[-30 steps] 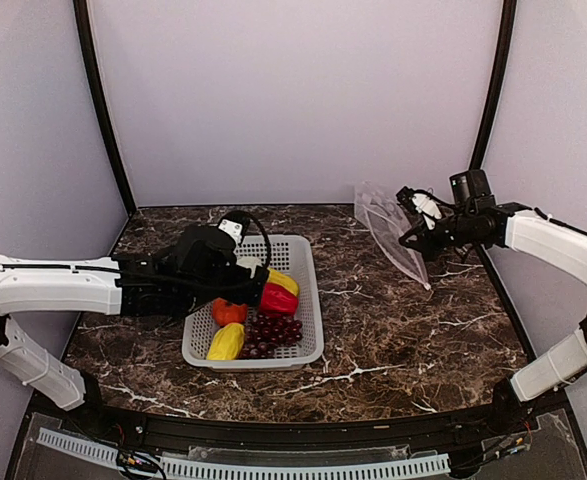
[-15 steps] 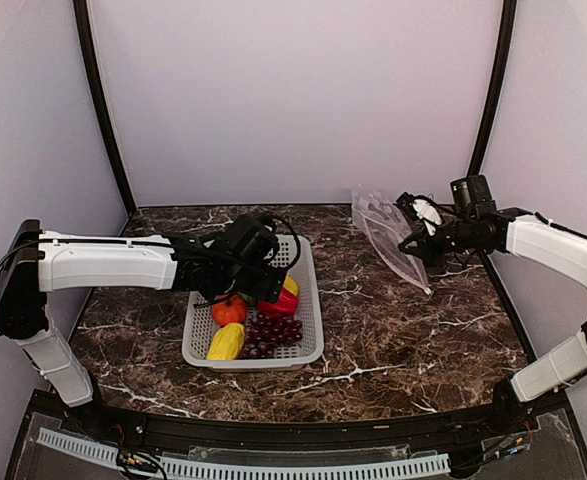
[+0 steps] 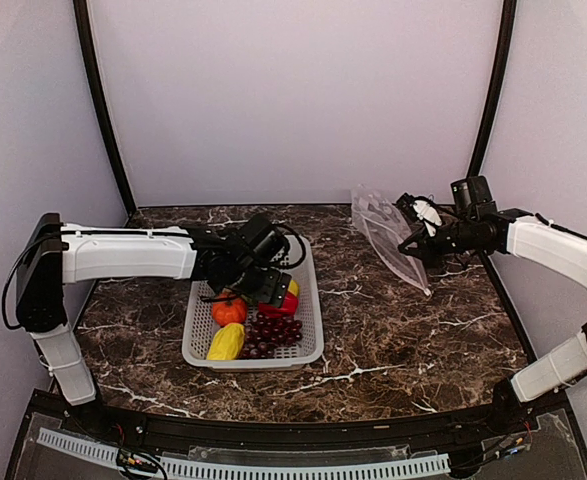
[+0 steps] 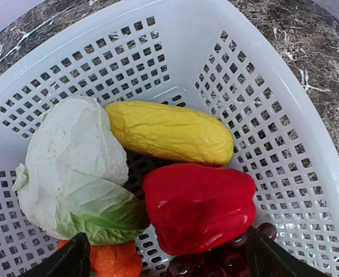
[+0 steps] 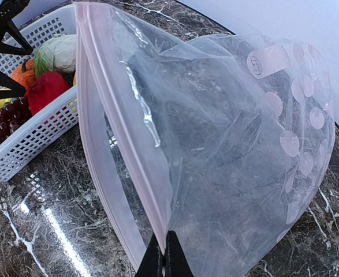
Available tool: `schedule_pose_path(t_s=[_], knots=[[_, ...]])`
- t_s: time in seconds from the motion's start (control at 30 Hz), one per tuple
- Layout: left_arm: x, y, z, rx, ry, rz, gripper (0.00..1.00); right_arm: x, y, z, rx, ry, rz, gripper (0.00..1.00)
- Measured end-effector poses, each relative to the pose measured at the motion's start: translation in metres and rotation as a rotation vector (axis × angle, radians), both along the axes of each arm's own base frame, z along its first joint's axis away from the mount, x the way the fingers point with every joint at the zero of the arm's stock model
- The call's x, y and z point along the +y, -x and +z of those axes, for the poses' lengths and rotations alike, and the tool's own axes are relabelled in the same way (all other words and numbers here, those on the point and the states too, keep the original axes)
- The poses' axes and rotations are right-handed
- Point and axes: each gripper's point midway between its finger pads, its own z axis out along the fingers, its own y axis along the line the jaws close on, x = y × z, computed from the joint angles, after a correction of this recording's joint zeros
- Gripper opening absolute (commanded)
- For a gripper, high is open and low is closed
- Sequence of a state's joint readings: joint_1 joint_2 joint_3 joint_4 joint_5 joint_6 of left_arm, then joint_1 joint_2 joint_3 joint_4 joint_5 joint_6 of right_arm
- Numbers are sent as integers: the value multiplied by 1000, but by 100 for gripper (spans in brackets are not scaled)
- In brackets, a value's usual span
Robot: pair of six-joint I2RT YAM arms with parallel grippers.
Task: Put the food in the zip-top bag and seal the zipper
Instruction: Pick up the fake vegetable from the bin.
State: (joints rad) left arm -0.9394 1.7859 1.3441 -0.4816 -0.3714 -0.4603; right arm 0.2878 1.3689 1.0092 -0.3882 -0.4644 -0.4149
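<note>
Left gripper (image 4: 169, 262) hovers spread wide, empty, above the red pepper (image 4: 198, 208) in the basket (image 4: 285, 133) mid-frame, probably choosing a pick. Right gripper (image 5: 164, 259), clenched on the zip-top bag (image 5: 227, 144) at right, presents its zipper (image 5: 114, 115) mouth for loading.

One white perforated basket (image 3: 253, 361) stands on one dark marbled counter (image 3: 403, 330). It holds six toy foods:
- one cauliflower (image 4: 71, 167)
- one red pepper (image 4: 198, 205)
- one orange pumpkin (image 3: 229, 310)
- one dark red grape bunch (image 3: 270, 333)
- two yellow ones, a far yellow piece (image 4: 169, 133) and a near yellow piece (image 3: 226, 342)

There is one clear zip-top bag (image 5: 227, 144). There are two robot arms, a left arm (image 3: 123, 255) and a right arm (image 3: 553, 245).
</note>
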Motion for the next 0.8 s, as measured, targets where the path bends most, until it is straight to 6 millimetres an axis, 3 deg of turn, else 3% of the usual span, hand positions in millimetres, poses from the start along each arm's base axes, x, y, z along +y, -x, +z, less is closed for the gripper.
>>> schedule_pose_path(t_s=[0.37, 0.5, 0.8], knots=[[40, -36, 27, -49, -121, 53, 79, 1, 1, 0, 2, -5, 9, 0], [38, -48, 35, -78, -193, 17, 80, 1, 1, 0, 2, -5, 10, 0], [30, -62, -1, -25, -349, -32, 84, 1, 2, -1, 3, -5, 10, 0]])
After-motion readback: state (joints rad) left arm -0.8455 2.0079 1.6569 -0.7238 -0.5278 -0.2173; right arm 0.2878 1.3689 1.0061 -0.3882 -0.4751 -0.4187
